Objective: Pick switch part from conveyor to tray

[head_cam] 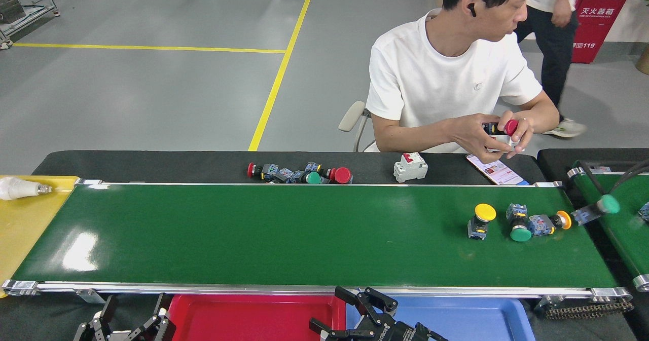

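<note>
The conveyor (284, 234) stretches across the middle of the frame, its dark-green belt glossy and bordered by silver rails. Toward its right end lie three switch parts close together: one with a yellow cap (480, 219), one with a green cap (518, 223) just right of it, and one with an orange cap (550, 222) lying on its side, touching or nearly touching the green-capped one. Another green-capped part (596, 209) sits blurred at the gap between this belt and a second green belt (621, 229) at the right edge. Below the conveyor's near rail, at lower centre, the red tray (256, 316) appears to hold nothing in the part that shows, and a blue tray (471, 318) sits just beside it on the right. The right tool (355, 313) is at the bottom edge over the seam between the two trays, its dark fingers spread apart and holding nothing. The left tool (129, 323) is at lower left, just left of the red tray, fingers also spread and empty. On the black bench (152, 164) behind the belt lie a cluster of spare switch parts (299, 174), a white circuit breaker (410, 166) and a phone (496, 169). A seated person in a white shirt (451, 80) holds a red-capped part (504, 128) in both hands. A yellow tray (23, 219) with a light bulb (20, 188) is at the left edge.
</note>
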`<state>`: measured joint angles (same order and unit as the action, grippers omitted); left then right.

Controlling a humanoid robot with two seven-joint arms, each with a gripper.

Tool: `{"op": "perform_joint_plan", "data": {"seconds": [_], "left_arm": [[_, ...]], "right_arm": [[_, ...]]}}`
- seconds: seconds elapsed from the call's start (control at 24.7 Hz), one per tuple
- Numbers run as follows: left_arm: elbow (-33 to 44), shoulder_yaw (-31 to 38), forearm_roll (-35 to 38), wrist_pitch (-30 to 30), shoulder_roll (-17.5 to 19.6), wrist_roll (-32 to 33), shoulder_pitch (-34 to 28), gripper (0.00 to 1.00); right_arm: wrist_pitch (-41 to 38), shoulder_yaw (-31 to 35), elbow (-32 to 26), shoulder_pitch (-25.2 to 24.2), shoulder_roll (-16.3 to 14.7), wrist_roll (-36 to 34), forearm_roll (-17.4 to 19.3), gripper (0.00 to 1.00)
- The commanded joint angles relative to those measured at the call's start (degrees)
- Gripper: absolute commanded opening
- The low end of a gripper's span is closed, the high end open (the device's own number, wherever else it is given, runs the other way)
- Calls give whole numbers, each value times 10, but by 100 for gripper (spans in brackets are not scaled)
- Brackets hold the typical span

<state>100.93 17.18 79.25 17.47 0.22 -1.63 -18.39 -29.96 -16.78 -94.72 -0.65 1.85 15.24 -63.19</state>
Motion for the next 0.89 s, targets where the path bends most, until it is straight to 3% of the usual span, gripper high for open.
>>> {"op": "perform_joint_plan", "data": {"seconds": [0.0, 0.08, 0.16, 0.28, 0.4, 0.53, 0.69, 0.85], "left_arm": [[8, 3, -1, -2, 0, -6, 0, 100], [8, 3, -1, -2, 0, -6, 0, 100], [8, 3, -1, -2, 0, -6, 0, 100], [8, 3, -1, -2, 0, -6, -1, 100], [8, 3, -1, -2, 0, -6, -5, 100], [8, 14, -1, -2, 1, -7, -13, 100], [8, 17, -1, -2, 4, -7, -14, 100], [8, 15, 0, -1, 4, -7, -14, 100]], "right_arm": [[91, 27, -31, 16, 4, -1, -1, 96], [180, 39, -37, 31, 5, -4, -25, 93], [285, 39, -38, 34, 0, -14, -86, 92], [374, 39, -47, 5, -8, -93, -146, 97], [380, 55, -67, -60, -47, -148, -145, 99], [373, 71, -67, -91, -71, -149, -143, 99], [302, 142, -67, -97, -75, -147, -78, 99], [288, 146, -54, -86, -70, -138, -74, 98]]}}
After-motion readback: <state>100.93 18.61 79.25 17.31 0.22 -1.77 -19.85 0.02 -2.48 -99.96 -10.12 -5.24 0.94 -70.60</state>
